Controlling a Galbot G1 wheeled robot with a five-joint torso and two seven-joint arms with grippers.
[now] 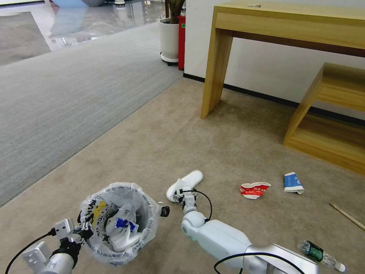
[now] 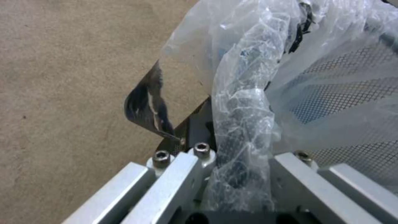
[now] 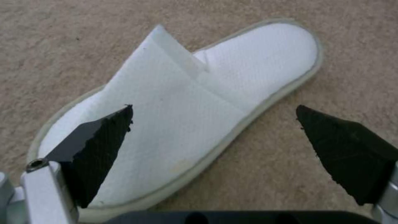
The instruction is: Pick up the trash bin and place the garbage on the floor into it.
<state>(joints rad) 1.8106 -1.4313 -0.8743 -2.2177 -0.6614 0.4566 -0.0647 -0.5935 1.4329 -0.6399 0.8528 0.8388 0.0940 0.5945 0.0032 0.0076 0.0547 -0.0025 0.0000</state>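
While my left gripper [image 1: 81, 230] clamps the trash bin [image 1: 118, 222] by its bagged rim, my right gripper [image 3: 213, 130] hangs spread wide over a white slipper [image 3: 186, 115] on the floor [image 1: 228, 152].

I can read no text, brand or number anywhere here. The crushed red cup [image 1: 254, 189] on the carpet ahead of me carries white printing, too small for me to make out. The crushed blue cup [image 1: 293, 182] to its right shows white marks, equally unreadable. The bottle [image 1: 318, 254] near my right side wears a green label whose writing I cannot tell. Black and yellow print shows on the bag in the trash bin [image 1: 118, 222] at my near left, crumpled beyond reading.
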